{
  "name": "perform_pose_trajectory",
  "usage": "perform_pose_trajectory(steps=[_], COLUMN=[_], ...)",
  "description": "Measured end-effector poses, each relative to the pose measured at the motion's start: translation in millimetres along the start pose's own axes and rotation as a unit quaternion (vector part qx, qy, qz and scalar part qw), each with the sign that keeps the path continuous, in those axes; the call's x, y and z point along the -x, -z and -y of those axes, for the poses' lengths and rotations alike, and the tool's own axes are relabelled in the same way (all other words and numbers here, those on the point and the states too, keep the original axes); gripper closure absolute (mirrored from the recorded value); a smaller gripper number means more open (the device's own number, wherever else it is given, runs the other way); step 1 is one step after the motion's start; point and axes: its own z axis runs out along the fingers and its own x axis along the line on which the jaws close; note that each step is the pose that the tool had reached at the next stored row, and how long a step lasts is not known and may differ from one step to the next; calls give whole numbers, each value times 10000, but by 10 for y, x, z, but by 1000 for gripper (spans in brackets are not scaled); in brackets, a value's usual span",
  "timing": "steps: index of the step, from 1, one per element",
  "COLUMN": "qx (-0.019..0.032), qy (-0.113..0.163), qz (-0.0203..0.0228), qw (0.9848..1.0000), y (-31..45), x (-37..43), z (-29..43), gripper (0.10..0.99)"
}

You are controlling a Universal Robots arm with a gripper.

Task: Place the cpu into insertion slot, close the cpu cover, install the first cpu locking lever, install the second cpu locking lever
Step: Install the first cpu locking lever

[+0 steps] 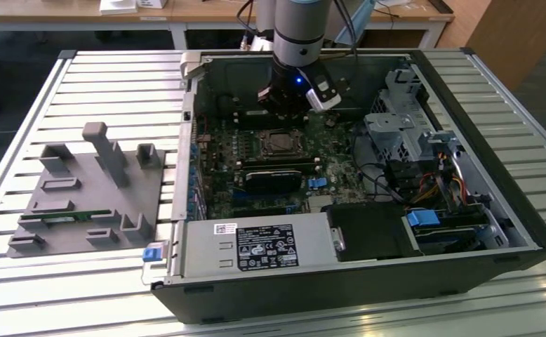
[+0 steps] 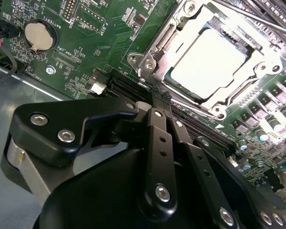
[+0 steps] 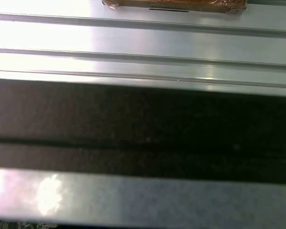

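Note:
The cpu (image 2: 207,59) lies flat in its socket on the green motherboard, its dull silver top catching bright light. The cpu cover (image 2: 150,59), a silver metal frame, is folded down around it. A thin metal lever rod (image 2: 248,16) runs along the socket's far side. In the second wrist view my gripper (image 2: 159,95) has its black fingers (image 2: 158,119) drawn together with nothing between them, the tips just off the socket's corner. In the exterior view the gripper (image 1: 285,112) hangs inside the open computer case, just behind the socket (image 1: 278,144).
The open case (image 1: 497,232) lies on a slatted metal table (image 1: 114,77). A drive cage and cables (image 1: 413,140) crowd the exterior view's right, and a power supply (image 1: 254,246) sits at the front. A grey fixture block (image 1: 85,189) stands on the table at the exterior view's left.

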Motion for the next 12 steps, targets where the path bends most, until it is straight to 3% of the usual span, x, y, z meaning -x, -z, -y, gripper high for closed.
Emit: perform_pose_trajectory(steps=[5,12], qx=[-1,-61], qy=[0,1], qz=[1,-2], qw=[10000,10000], y=[7,-13], x=[0,0], z=[-1,1], gripper=[973,973])
